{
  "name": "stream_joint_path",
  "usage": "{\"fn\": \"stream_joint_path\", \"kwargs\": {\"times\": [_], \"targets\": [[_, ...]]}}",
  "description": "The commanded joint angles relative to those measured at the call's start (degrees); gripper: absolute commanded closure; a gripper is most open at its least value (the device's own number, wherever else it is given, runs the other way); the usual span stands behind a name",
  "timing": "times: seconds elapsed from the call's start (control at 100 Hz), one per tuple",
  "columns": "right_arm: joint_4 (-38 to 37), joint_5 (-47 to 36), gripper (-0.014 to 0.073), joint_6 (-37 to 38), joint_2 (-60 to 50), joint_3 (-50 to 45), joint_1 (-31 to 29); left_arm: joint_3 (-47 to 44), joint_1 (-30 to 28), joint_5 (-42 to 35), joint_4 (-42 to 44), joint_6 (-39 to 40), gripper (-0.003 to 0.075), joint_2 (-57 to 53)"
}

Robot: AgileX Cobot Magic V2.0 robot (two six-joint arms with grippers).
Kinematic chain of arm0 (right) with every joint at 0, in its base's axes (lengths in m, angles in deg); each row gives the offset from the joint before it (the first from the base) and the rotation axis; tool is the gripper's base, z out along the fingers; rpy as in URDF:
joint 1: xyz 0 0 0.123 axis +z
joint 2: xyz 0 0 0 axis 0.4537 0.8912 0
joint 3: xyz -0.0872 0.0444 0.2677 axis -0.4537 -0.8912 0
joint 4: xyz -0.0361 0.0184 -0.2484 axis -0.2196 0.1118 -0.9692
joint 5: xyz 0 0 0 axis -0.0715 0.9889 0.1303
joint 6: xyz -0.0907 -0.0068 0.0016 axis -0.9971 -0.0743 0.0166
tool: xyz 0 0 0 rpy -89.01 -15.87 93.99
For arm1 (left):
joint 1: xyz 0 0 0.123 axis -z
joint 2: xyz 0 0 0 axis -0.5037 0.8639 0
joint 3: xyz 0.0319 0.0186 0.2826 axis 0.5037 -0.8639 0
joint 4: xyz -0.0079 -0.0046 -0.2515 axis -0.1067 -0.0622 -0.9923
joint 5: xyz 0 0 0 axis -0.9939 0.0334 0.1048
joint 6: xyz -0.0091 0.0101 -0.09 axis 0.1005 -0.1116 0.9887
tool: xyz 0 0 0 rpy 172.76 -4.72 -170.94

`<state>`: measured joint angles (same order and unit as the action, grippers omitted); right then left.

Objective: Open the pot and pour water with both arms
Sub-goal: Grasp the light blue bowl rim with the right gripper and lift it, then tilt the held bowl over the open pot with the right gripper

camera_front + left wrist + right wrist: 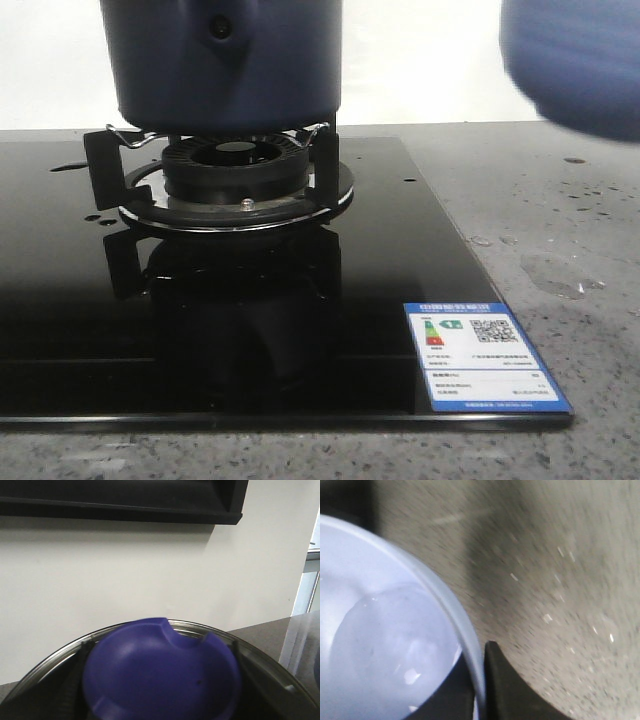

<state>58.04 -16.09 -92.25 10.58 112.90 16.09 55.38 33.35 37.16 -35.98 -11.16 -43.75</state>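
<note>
- Front view: the pot [222, 65] sits on the burner [236, 175] of a black glass hob [90, 330], its handle end with the round hole facing the camera; a blurred blue bowl [575, 65] hangs in the air at upper right, over the grey counter [560, 240], where drops and a thin puddle of water [553, 273] lie; neither gripper shows here
- Left wrist view: a blue knob [162, 672] on a glass lid [260, 662] fills the frame between the dark fingers [75, 680] of the left gripper [161, 680], which seem closed on the knob
- Right wrist view: the right gripper [479, 682] pinches the bowl's [385, 635] rim, one finger [507, 685] outside the wall, above the blurred counter [555, 570]
</note>
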Motion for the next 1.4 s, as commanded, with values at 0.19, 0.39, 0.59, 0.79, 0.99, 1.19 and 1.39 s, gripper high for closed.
{"fn": "stream_joint_path", "kwargs": {"times": [0.19, 0.39, 0.59, 0.79, 0.99, 1.19, 1.39], "targets": [[2.2, 3.8, 0.0640, 2.0, 4.0, 23.1, 7.7, 2.0, 0.5, 0.4, -3.7, 0.4, 0.0426, -0.7], [-5.6, 6.3, 0.0634, 5.0, 13.2, 42.1, 16.6, 2.0, 0.5, 0.4, -3.7, 0.4, 0.0426, -0.7], [-18.1, 6.3, 0.0634, 7.5, 21.8, 57.1, 25.0, 2.0, 0.5, 0.4, -3.7, 0.4, 0.0426, -0.7], [-27.2, 1.3, 0.0634, 7.6, 26.5, 62.0, 31.6, 2.0, 0.5, 0.4, -3.7, 0.4, 0.0426, -0.7], [-36.1, -5.2, 0.0634, 9.2, 27.8, 62.0, 36.0, 2.0, 0.5, 0.4, -3.7, 0.4, 0.0426, -0.7], [-46.9, -8.5, 0.0634, 12.6, 29.3, 62.0, 40.1, 2.0, 0.5, 0.4, -3.7, 0.3, 0.0426, -0.7], [-58.3, -8.8, 0.0634, 17.0, 31.9, 62.0, 43.9, 2.0, 0.5, 0.4, -3.7, 0.2, 0.0426, -0.7]]}}
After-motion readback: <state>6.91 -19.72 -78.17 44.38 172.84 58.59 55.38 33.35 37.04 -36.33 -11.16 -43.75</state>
